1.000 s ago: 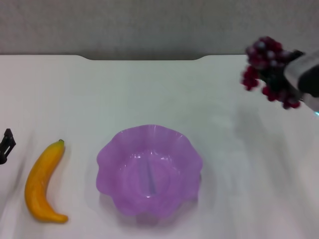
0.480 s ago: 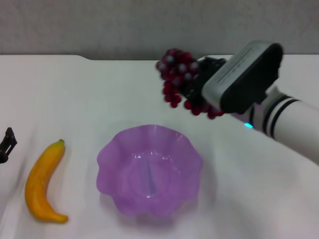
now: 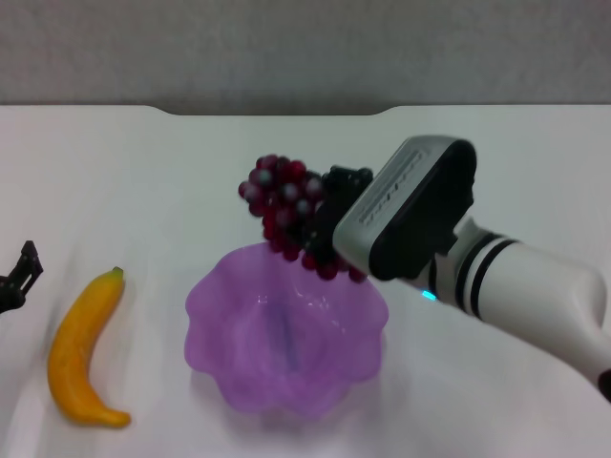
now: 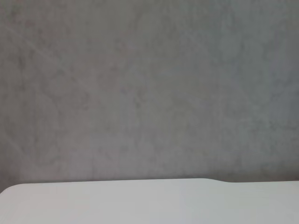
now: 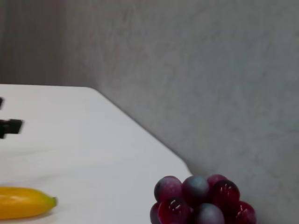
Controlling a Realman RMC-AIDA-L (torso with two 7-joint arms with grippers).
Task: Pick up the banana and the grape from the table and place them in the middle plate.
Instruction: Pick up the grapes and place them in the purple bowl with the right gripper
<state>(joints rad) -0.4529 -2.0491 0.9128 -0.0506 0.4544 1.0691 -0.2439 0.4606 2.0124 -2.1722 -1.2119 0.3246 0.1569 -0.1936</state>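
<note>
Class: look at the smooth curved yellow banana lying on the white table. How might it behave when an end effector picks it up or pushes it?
The smooth curved yellow banana probably stays stiff, holding its arc. Its glossy skin may slip in a grip. Pushed near one end, its curve likely makes it pivot rather than roll.

We see the grape (image 3: 286, 212) above the middle plate's (image 3: 215, 305) far rim — the banana (image 3: 81, 348) lies left of that plate, apart

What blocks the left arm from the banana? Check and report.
Probably nothing. The banana lies alone on the table, apart from the middle plate. The left gripper sits just beside it, and the right gripper, holding the grape, is over the plate's far rim.
</note>
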